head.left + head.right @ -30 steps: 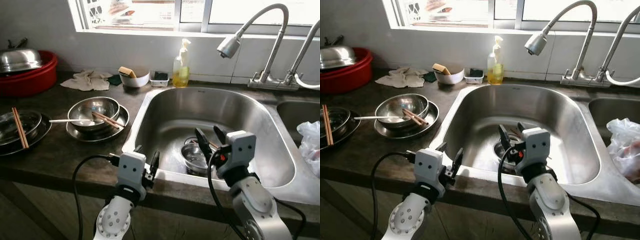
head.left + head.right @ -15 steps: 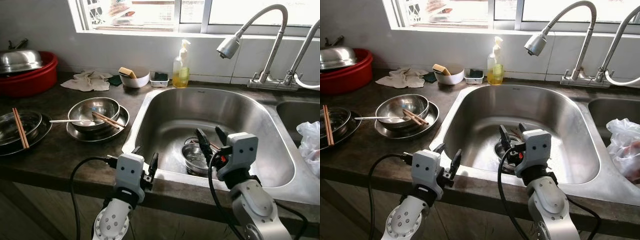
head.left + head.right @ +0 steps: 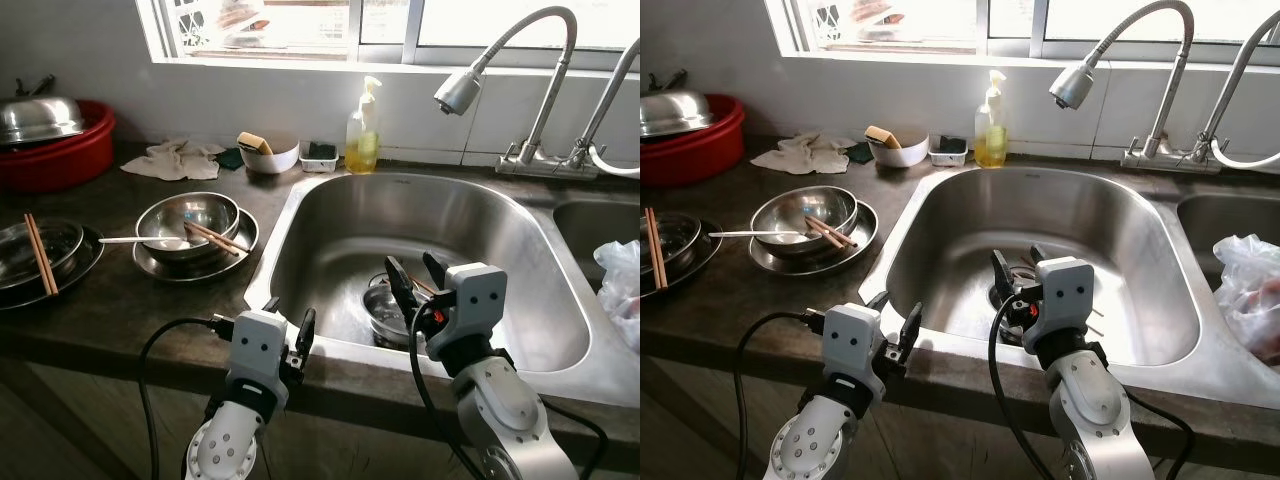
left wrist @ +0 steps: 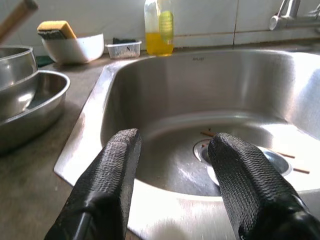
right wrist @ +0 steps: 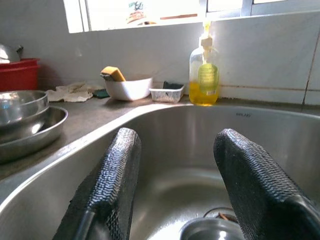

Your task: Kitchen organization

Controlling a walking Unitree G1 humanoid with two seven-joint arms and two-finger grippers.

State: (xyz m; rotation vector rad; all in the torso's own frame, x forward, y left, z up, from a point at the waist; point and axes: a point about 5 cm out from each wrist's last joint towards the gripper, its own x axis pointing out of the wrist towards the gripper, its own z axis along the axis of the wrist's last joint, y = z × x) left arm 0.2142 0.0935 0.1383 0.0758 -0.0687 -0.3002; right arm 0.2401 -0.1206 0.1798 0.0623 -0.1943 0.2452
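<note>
- Right gripper is hovering over the near half of the sink, above the drain area; its two black fingers are standing well apart and gripping nothing.
- Left gripper is sitting at the sink's front rim, over the dark countertop; its fingers are likewise spread wide and holding nothing.
- A small steel bowl is lying at the bottom of the sink by the drain, just beyond the right gripper's fingertips, with thin chopsticks lying beside it on the sink floor.
- On the countertop to the left of the sink, a steel bowl is resting in a steel plate; a pair of chopsticks and a spoon are leaning in that bowl.
- Further left, another steel dish is carrying a second pair of chopsticks.
- Along the back wall: red basin with a steel lid, a crumpled cloth, a white bowl holding a sponge, a soap bottle.
- Faucet head is hanging over the sink.
</note>
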